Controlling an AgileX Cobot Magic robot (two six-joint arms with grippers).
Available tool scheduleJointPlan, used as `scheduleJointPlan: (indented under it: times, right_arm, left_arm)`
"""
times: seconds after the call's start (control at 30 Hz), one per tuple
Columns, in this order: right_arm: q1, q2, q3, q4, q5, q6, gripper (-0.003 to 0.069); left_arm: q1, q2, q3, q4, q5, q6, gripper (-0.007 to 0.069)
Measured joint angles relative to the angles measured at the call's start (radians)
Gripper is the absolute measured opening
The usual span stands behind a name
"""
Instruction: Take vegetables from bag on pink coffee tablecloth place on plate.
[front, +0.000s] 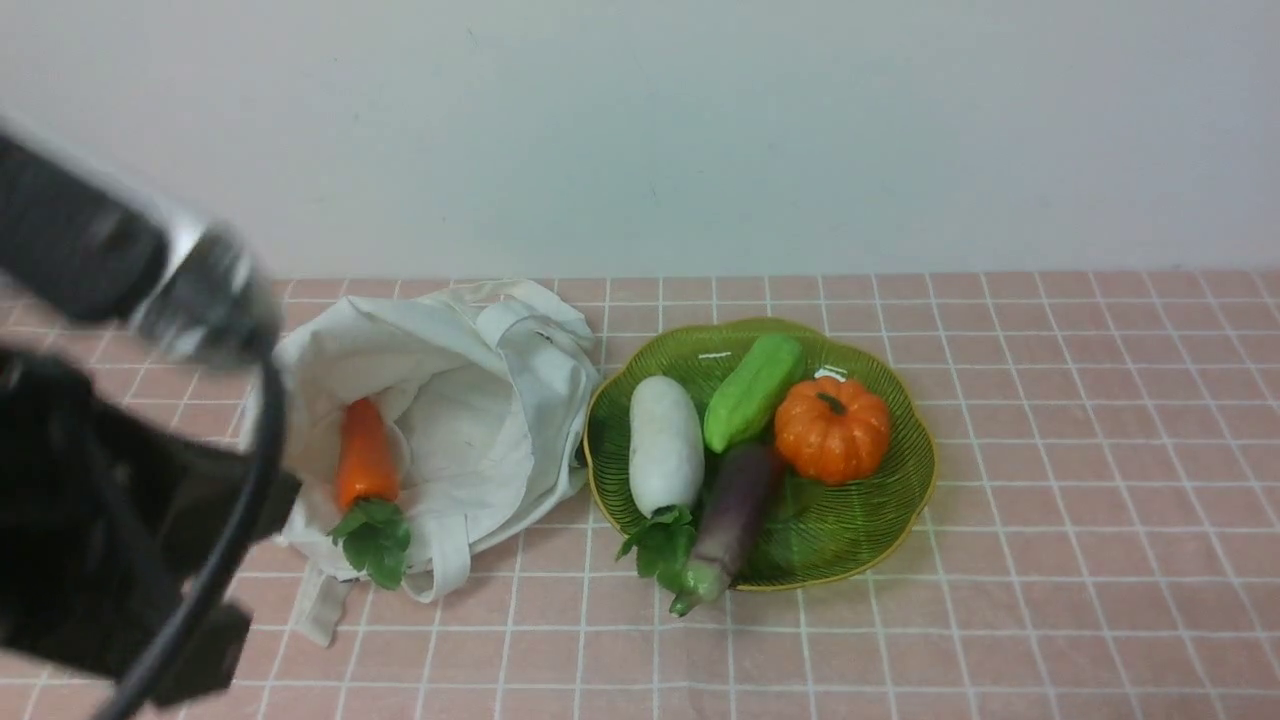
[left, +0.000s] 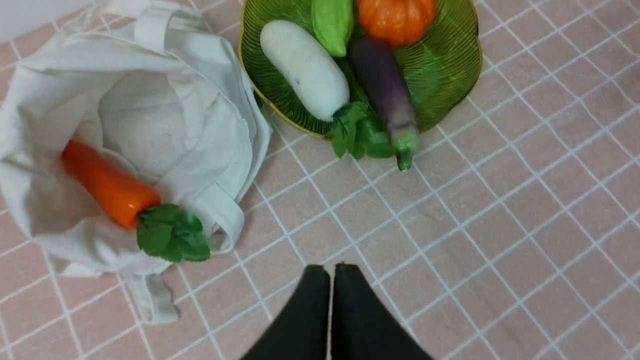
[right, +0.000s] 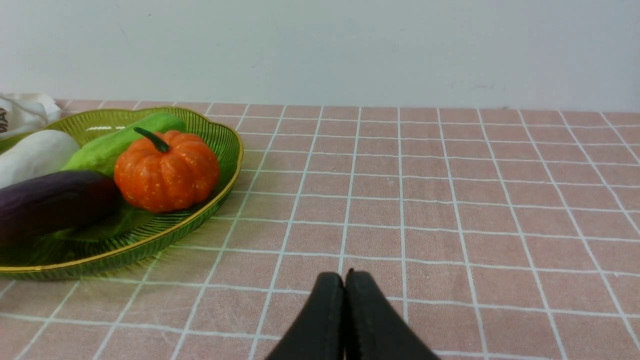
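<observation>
Tool of the left arm, closed, blurred at the front view's edge; tool of the right arm, closed, cut off below the fingertips. Eggplant on plate, stem overhanging rim; radish leaves partly hidden beneath.

A pink tablecloth with a grid of white lines is seen. The bag is off-white, and the ribbed plate is green with a yellowish rim. Orange is shown by the carrot and pumpkin, dark purple by the eggplant.
</observation>
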Motion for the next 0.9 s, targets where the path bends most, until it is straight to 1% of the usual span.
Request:
scheduleJointPlan:
  times: [0.03,0.1,0.13,0.17,0.2,0.23,0.27,0.33,0.4,0.47,0.7,0.9]
  right_arm:
    - [0.000,0.000,0.000,0.000,0.000,0.000,-0.0015]
    - [0.000,0.000,0.000,0.000,0.000,0.000,-0.0015]
    - [0.000,0.000,0.000,0.000,0.000,0.000,-0.0015]
    - [0.000,0.000,0.000,0.000,0.000,0.000,-0.0015]
    - [0.000,0.000,0.000,0.000,0.000,0.000,-0.0015]
    - [0.000,0.000,0.000,0.000,0.000,0.000,-0.0015]
    - [0.000,0.000,0.000,0.000,0.000,0.000,-0.0015]
    - [0.000,0.000,0.000,0.000,0.000,0.000,-0.0015]
    - [0.000,0.000,0.000,0.000,0.001,-0.001,-0.0015]
    - [0.000,0.000,0.000,0.002,0.001,-0.001,-0.0015]
    - [0.000,0.000,-0.001,0.000,0.001,-0.001,-0.0015]
    - [0.000,0.000,-0.001,0.000,0.001,0.000,-0.0015]
  left_arm:
    - [0.000,-0.073,0.114,0.003,-0.108,-0.002,-0.0005]
    - [0.000,-0.182,0.270,0.018,-0.266,-0.005,-0.0005]
    - [0.000,-0.207,0.301,0.020,-0.299,-0.005,-0.0005]
    - [0.000,-0.314,0.414,0.036,-0.418,-0.005,-0.0005]
    - [0.000,-0.343,0.440,0.038,-0.446,-0.005,-0.0005]
    - [0.000,-0.477,0.539,0.045,-0.554,-0.011,-0.0005]
    - [0.000,-0.509,0.548,0.045,-0.564,-0.011,-0.0005]
    - [0.001,-0.684,0.649,0.045,-0.652,-0.020,-0.0005]
    - [0.002,-0.742,0.689,0.045,-0.667,-0.028,-0.0005]
    - [0.003,-0.742,0.709,0.045,-0.664,-0.033,-0.0005]
    - [0.005,-0.588,0.719,0.045,-0.671,-0.050,-0.0005]
    - [0.005,-0.539,0.719,0.046,-0.671,-0.051,-0.0005]
